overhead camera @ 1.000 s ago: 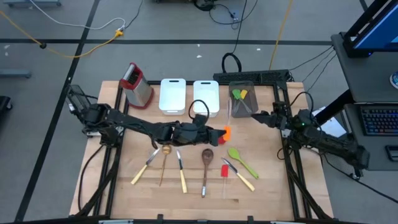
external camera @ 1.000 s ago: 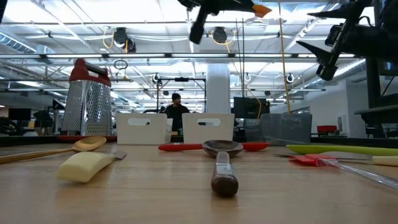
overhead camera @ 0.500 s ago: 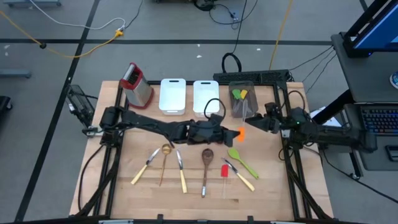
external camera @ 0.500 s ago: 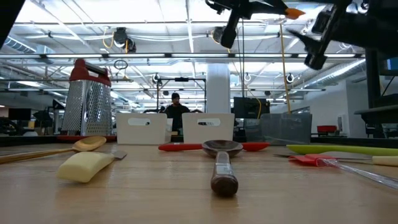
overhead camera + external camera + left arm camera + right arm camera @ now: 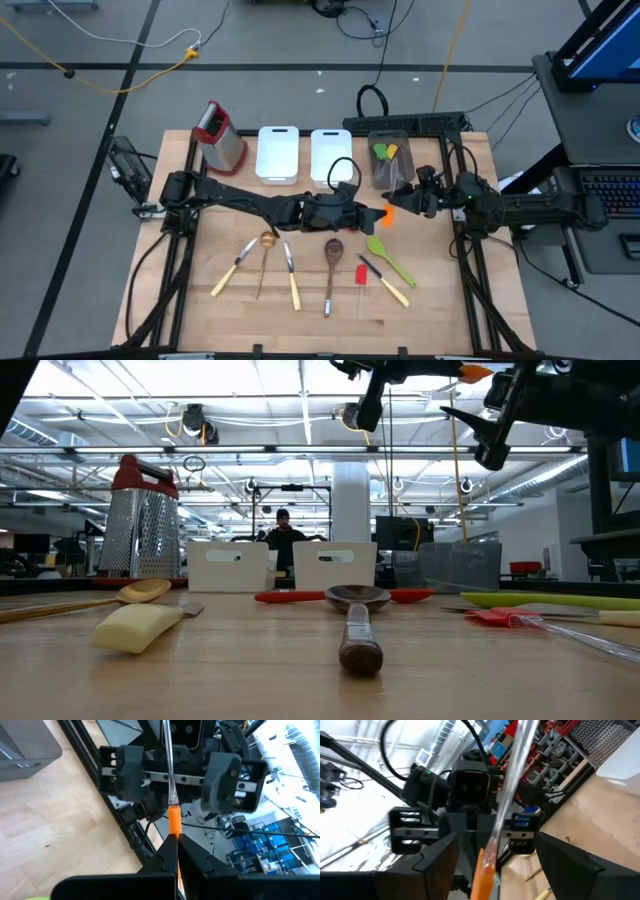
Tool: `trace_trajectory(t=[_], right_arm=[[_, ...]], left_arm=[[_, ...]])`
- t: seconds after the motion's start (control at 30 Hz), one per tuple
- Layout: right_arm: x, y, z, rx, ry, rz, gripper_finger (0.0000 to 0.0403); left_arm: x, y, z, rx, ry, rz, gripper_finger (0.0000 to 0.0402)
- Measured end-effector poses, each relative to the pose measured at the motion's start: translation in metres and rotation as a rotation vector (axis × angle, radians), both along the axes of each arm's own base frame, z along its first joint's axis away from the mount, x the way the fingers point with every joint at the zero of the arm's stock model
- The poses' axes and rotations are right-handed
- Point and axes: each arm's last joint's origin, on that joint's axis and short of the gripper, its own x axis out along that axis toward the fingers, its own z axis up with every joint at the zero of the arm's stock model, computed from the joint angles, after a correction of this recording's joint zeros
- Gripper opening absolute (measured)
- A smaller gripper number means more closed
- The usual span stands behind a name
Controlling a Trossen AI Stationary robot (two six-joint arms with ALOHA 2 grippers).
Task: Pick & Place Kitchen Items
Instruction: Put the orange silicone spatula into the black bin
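Here we see the left pincer [image 5: 372, 213] closed on an orange spatula [image 5: 386, 213], holding it in the air above the worktop [image 5: 320, 300], with the clear handle pointing away from it toward the right pincer [image 5: 400, 198]. In the left wrist view the two dark fingers [image 5: 167, 851] clamp the orange part of the spatula and its clear handle runs on between the right pincer's spread fingers. The right pincer is wide open, its fingers either side of the spatula without touching it. Just behind the right pincer stands a grey tray [image 5: 389, 162] holding green and yellow utensils [image 5: 384, 152]. Below and in front of the left pincer, a wooden spoon [image 5: 331, 262], a green spoon [image 5: 389, 257] and a red spatula [image 5: 361, 274] lie on the worktop.
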Motion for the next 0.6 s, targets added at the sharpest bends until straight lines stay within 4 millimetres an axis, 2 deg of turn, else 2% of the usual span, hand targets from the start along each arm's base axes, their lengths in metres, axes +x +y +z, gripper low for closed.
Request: trace_trajectory(t=[0.17,0.3,0.43,0.6], right_arm=[[0.012,0.0,0.012,-0.049,-0.003,-0.012,0.0251],[0.017,-0.001,0.019,-0.064,-0.015,-0.016,0.0224],[0.017,-0.001,0.023,-0.066,-0.028,-0.017,0.017],[0.017,-0.001,0.023,-0.071,-0.028,-0.017,0.0066]], left_arm=[[-0.001,-0.005,-0.001,0.002,0.008,-0.008,0.0],[-0.001,-0.007,-0.001,0.006,0.013,-0.007,0.0],[-0.001,-0.008,-0.001,0.01,0.013,0.004,0.0],[-0.001,-0.008,-0.001,0.017,0.013,0.003,0.0]])
